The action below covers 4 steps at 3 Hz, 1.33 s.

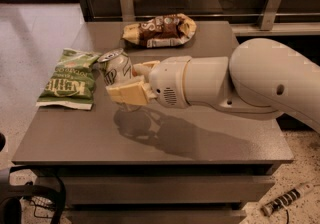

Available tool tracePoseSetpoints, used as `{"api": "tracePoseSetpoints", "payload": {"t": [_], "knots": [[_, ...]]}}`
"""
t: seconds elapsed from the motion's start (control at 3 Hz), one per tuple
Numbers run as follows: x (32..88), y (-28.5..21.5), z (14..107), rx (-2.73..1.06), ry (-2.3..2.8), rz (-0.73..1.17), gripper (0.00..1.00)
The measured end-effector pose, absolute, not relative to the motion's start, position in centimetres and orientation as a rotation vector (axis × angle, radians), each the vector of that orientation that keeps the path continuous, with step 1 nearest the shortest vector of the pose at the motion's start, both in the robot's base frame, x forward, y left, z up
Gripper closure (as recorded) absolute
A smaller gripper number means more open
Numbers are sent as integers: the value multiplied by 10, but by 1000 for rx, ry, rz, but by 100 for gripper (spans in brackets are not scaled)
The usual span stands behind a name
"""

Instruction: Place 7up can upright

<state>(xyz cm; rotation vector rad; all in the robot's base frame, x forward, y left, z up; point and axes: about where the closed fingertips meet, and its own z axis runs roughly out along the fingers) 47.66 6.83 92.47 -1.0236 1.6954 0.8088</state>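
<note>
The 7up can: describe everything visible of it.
The 7up can is a small silver-white aluminium can with a green logo and a silver top. It is nearly upright, slightly tipped, over the grey table beside the green chip bag, clamped between the tan fingers of the gripper. Its base is hidden, so table contact cannot be told.
</note>
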Motion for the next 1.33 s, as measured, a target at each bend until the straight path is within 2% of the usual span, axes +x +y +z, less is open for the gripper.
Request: {"api": "tracePoseSetpoints", "payload": {"t": [1.33], "knots": [[492, 96, 885, -909, 1477, 800, 100]]}}
